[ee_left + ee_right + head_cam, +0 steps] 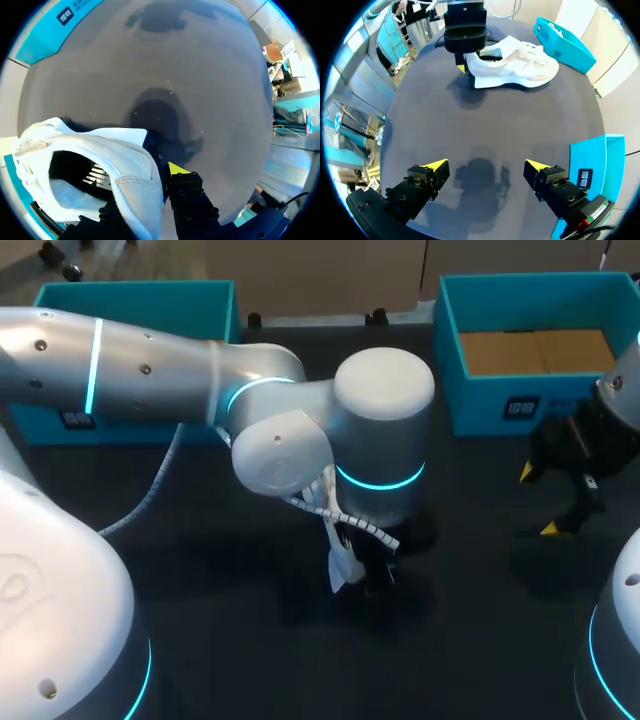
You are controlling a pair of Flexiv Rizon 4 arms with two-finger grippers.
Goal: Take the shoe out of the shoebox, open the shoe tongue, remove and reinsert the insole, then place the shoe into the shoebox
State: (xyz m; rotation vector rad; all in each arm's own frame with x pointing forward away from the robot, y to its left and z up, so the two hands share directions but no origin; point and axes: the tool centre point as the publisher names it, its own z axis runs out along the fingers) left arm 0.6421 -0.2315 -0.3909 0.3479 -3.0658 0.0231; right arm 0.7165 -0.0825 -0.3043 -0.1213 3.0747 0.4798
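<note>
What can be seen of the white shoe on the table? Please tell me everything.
The white shoe is a low sneaker with a smooth, leather-like upper. It rests sole-down on the dark table. Its mouth is open and shows a dark insole with a white print inside. The left gripper pinches the heel rim between its fingers. Nothing else touches the shoe.

Nothing can be read. The small dark label (521, 407) on the right teal box (470, 400) is too small, and the white marks on the insole (97, 177) of the shoe (131, 167) are illegible.
</note>
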